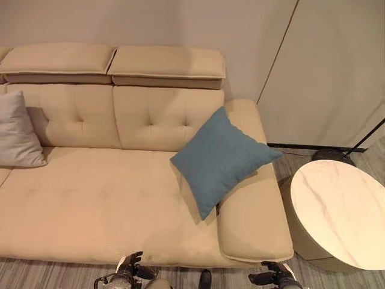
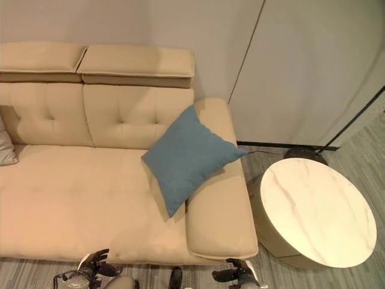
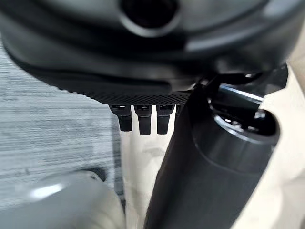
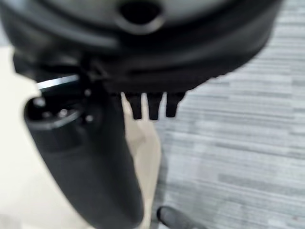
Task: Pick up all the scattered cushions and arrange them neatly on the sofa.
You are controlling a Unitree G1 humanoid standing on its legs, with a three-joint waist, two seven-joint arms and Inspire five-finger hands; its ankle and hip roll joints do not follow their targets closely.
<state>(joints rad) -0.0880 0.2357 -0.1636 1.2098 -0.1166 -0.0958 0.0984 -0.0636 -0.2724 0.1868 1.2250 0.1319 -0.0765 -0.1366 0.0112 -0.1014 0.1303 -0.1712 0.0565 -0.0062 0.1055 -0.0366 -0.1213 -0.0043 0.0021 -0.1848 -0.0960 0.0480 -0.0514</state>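
we see the blue cushion (image 1: pixel 221 158) propped tilted against the sofa (image 1: pixel 90 205) armrest, the grey cushion (image 1: pixel 17 133) at its far left. left hand (image 1: pixel 133 266) and right hand (image 1: pixel 269 276) hang low, fingers straight, empty.

Plain pale wall (image 1: pixel 180 24) across the top, grey striped floor (image 2: pixel 361 150) at right, round marble-topped side table (image 2: pixel 319 211) lower right, dark lamp base (image 1: pixel 334 155) behind it

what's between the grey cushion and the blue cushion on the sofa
Bare beige seat and tufted backrest; nothing lies between the grey cushion and the blue cushion on the sofa, per the left eye view.
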